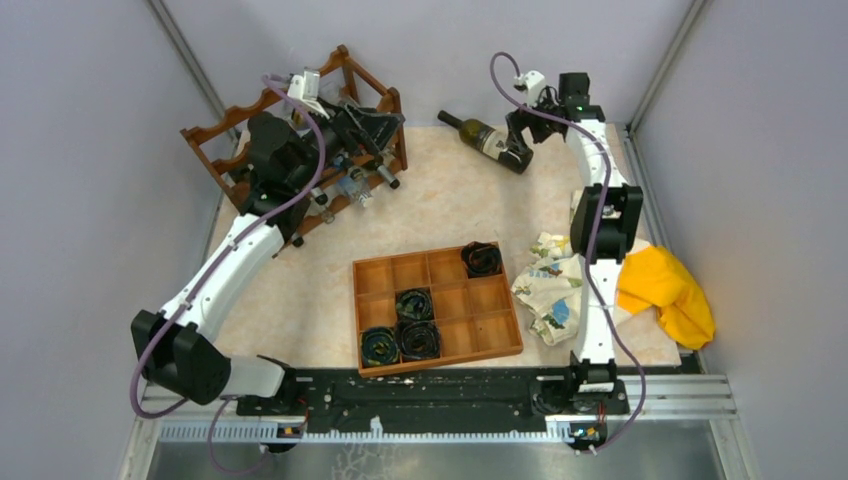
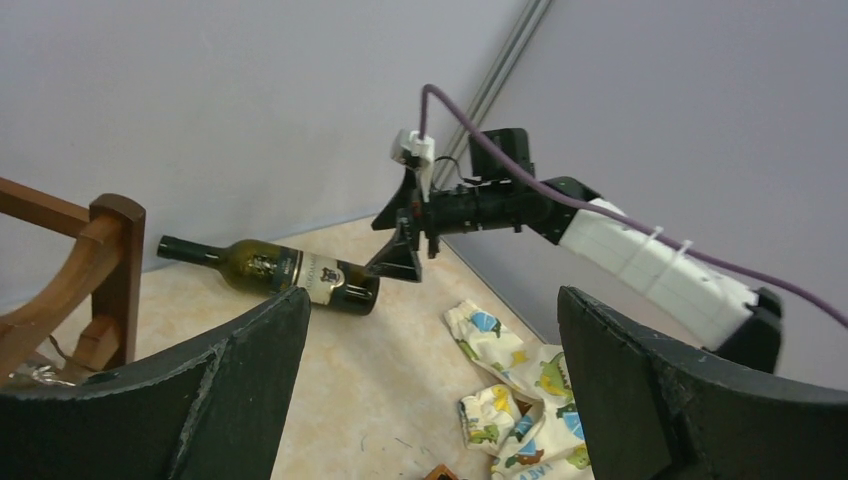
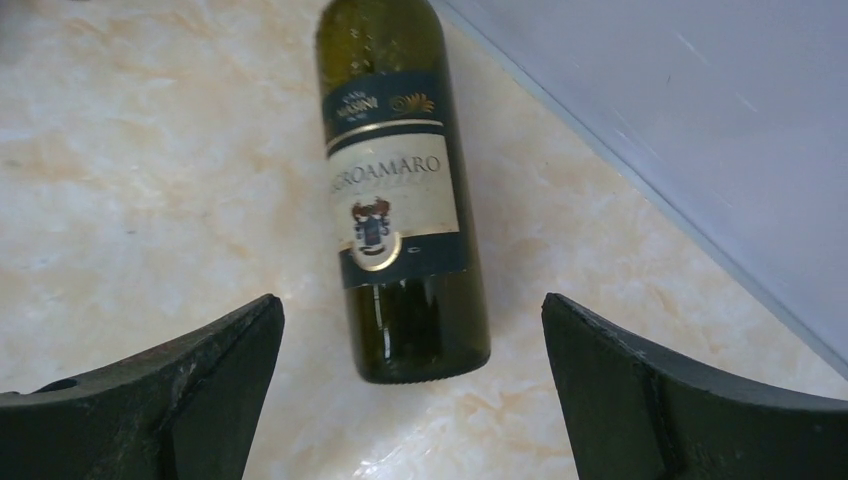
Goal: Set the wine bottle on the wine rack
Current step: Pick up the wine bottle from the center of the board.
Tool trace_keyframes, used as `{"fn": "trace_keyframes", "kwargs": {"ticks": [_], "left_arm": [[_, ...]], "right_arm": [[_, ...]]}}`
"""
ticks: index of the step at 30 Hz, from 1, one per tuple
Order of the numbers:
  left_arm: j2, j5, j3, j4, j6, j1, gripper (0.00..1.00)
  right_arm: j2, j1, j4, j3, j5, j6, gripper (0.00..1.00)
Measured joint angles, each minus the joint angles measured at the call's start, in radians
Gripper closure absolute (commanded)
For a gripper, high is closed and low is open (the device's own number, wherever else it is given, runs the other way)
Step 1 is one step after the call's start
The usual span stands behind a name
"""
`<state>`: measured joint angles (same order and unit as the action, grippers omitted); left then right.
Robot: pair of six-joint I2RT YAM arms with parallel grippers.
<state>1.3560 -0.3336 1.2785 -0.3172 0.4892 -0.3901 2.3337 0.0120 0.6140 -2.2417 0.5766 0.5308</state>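
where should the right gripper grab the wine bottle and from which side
Probably the wide body at the label, from above, one finger each side. The wine bottle lies on its side, label up, neck toward the wine rack; the open right gripper hangs over its base end, fingers spanning its width.

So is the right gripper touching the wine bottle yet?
Apart. The right wrist view shows the right gripper open, with bare table on both sides of the wine bottle, between it and the fingers.
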Motion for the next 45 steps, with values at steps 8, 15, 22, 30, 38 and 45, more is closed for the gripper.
{"fn": "trace_keyframes", "kwargs": {"ticks": [8, 15, 22, 30, 38, 45], "left_arm": [[0.000, 0.005, -0.043, -0.047, 0.109, 0.000, 0.01], [0.020, 0.008, -0.053, -0.080, 0.171, 0.000, 0.01], [0.067, -0.019, -0.082, -0.141, 0.238, 0.000, 0.10], [0.174, -0.098, -0.094, -0.224, 0.370, -0.003, 0.17], [0.291, -0.100, -0.094, -0.264, 0.467, -0.083, 0.01], [0.390, -0.062, -0.094, -0.270, 0.606, -0.132, 0.01]], "right_arm": [[0.161, 0.033, 0.054, -0.077, -0.141, 0.046, 0.02], [0.216, 0.072, 0.019, -0.077, -0.218, 0.065, 0.10], [0.219, 0.077, -0.025, -0.035, -0.219, 0.118, 0.56], [0.011, 0.052, -0.138, 0.327, -0.156, 0.109, 1.00], [-0.320, -0.020, -0.170, 0.705, 0.028, -0.162, 1.00], [-0.568, -0.068, -0.396, 0.962, 0.208, -0.603, 1.00]]}}
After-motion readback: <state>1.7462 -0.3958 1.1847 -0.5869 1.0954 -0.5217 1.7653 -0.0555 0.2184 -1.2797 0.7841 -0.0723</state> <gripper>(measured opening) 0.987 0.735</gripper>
